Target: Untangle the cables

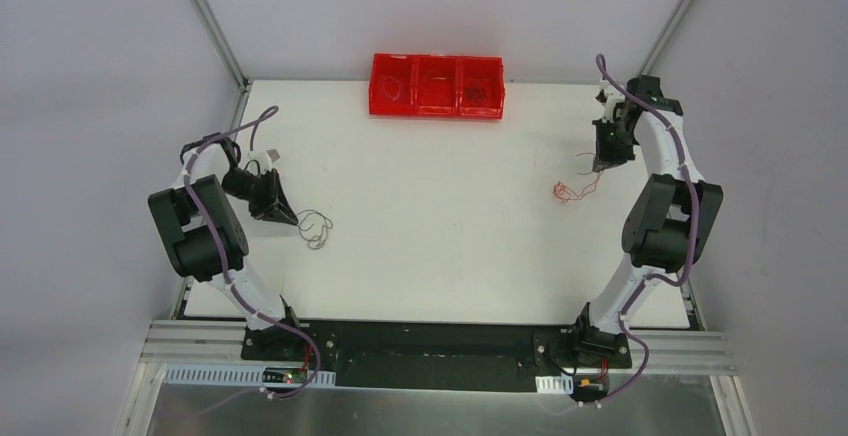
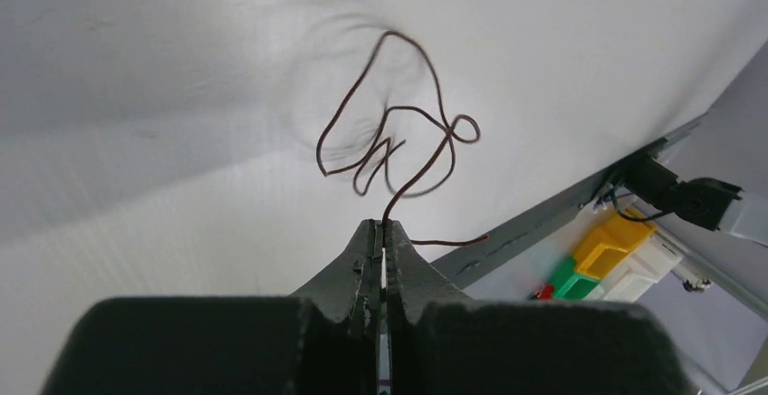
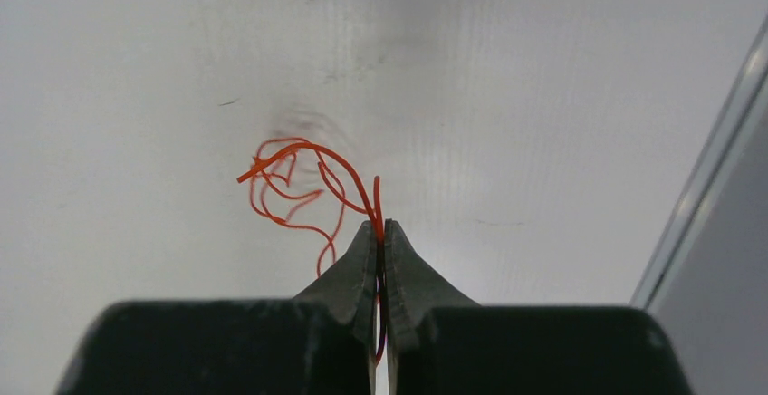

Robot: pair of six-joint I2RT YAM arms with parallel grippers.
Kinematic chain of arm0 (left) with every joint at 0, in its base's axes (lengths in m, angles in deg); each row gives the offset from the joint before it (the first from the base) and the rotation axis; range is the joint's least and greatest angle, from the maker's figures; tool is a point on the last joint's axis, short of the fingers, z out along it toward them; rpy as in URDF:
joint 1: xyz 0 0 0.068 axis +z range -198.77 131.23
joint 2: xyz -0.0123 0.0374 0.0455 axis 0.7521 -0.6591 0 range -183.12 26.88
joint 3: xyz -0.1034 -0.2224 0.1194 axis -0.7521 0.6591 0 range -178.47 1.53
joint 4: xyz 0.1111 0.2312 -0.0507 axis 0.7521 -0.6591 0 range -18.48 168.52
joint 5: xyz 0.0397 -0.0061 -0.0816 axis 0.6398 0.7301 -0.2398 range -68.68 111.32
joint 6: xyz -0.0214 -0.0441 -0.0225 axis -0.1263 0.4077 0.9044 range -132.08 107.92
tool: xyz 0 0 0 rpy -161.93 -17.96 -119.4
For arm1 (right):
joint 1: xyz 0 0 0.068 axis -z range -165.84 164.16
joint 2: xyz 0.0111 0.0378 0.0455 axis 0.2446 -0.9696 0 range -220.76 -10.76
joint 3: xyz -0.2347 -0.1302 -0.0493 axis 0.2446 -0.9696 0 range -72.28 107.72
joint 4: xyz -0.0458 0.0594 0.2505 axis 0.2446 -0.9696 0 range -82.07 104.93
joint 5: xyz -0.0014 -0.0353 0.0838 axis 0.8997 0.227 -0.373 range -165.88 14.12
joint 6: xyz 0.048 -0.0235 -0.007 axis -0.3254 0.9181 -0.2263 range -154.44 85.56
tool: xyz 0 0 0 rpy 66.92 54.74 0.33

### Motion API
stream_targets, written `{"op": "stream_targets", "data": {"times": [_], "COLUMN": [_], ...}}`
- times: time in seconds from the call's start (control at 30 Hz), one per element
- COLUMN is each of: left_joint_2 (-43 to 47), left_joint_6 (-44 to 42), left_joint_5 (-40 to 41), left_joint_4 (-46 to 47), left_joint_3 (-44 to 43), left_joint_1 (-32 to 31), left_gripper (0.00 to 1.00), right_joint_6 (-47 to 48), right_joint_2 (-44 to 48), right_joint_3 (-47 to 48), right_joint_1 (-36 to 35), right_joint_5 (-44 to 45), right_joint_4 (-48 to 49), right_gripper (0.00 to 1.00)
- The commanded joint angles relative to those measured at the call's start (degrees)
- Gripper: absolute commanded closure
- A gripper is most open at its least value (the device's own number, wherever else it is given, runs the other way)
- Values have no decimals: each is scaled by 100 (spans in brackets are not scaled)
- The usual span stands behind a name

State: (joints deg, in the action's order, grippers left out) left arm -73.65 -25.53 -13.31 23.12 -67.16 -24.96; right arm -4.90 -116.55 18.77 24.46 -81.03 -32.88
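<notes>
Two cables hang apart over the white table (image 1: pixel 450 216). A thin dark brown wire (image 2: pixel 390 33), looped loosely, trails out from my left gripper (image 2: pixel 381 225), which is shut on one strand near the wire's end. From above, that coil (image 1: pixel 316 224) hangs just right of the left gripper (image 1: pixel 290 216). A thin orange-red wire (image 3: pixel 312 147) curls in a small tangle ahead of my right gripper (image 3: pixel 381 225), which is shut on its strands. In the top view this tangle (image 1: pixel 567 192) hangs below and left of the right gripper (image 1: pixel 603 163).
A red three-compartment tray (image 1: pixel 437 113) stands at the table's far edge with thin wires inside it. Metal frame posts rise at both far corners. Beyond the table edge, the left wrist view shows yellow and green bins (image 2: pixel 609 248).
</notes>
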Motion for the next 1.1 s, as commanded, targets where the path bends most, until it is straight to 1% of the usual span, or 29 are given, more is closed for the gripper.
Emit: {"op": "stream_targets", "data": {"times": [0.0,0.07,0.13,0.23,0.37,0.47,0.57,0.63,0.7,0.73,0.87,0.97,1.07], "left_joint_2": [807,1274,1667,2000,2094,1950,1608,1297,874,657,-415,-1381,-2147], "left_joint_6": [-311,-225,-97,246,716,1047,1315,1680,1846,1960,2215,2403,2545], "left_joint_5": [-1215,-1351,-1311,-1306,-1198,-1089,-1159,-937,-939,-810,-527,-555,-472], "left_joint_4": [-673,-688,-680,-609,-325,-68,211,543,925,1092,1636,2094,2951], "left_joint_3": [-441,-634,-913,-1404,-2090,-2554,-3088,-3449,-3868,-4091,-5090,-5998,-6744], "left_joint_1": [-462,-802,-1212,-1806,-2339,-2760,-3079,-3331,-3526,-3638,-4060,-4269,-4379], "left_gripper": [100,100,100,100,100,100,100,100,100,100,100,100,100], "right_joint_6": [-336,-515,-671,-888,-1237,-1392,-1346,-1294,-1202,-1135,-950,-726,-664], "right_joint_2": [522,703,887,1197,1557,1836,2069,2228,2389,2457,2623,2725,2823], "right_joint_3": [452,518,538,483,264,-127,-410,-601,-813,-920,-1263,-1509,-1725], "right_joint_1": [-125,-214,-338,-577,-871,-1020,-1308,-1391,-1452,-1485,-1538,-1535,-1541], "right_joint_5": [-1484,-1942,-2358,-2913,-3155,-3147,-3048,-3040,-3054,-3047,-2871,-2637,-2647], "right_joint_4": [-668,-717,-763,-803,-712,-536,-517,-523,-475,-455,-568,-717,-779], "right_gripper": [100,100,100,100,100,100,100,100,100,100,100,100,100]}}
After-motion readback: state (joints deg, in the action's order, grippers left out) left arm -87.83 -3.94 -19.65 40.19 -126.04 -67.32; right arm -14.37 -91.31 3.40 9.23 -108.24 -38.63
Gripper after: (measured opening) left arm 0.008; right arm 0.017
